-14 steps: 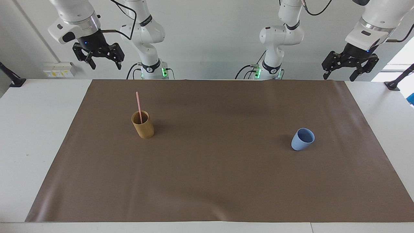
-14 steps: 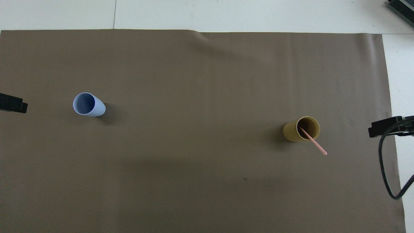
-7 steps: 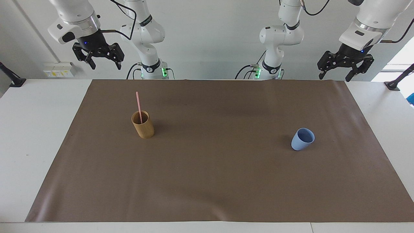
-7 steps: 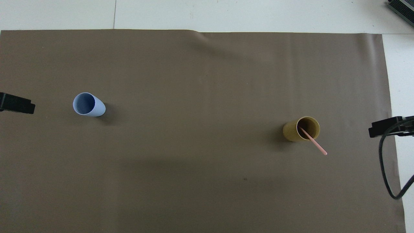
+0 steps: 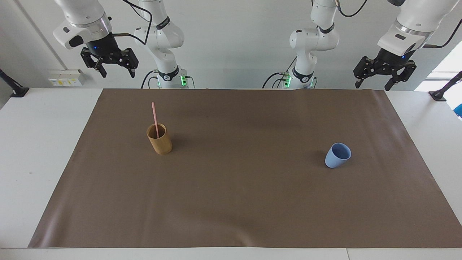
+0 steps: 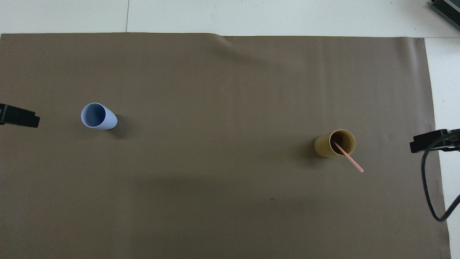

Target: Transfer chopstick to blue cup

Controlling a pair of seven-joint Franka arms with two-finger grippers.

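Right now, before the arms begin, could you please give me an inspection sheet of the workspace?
Surface: white table covered by a brown mat, slightly wrinkled at its edge farthest from the robots.
Job's things: chopstick stands leaning in the tan cup, toward the right arm's end; blue cup upright, with nothing in it, toward the left arm's end.
Clutter: nothing seen.
Grippers: right gripper open, raised near its end of the table, holding nothing; left gripper open, raised near the mat's corner, holding nothing.
Cables: black cable loops at the mat's edge at the right arm's end.
Surroundings: white wall, socket box.
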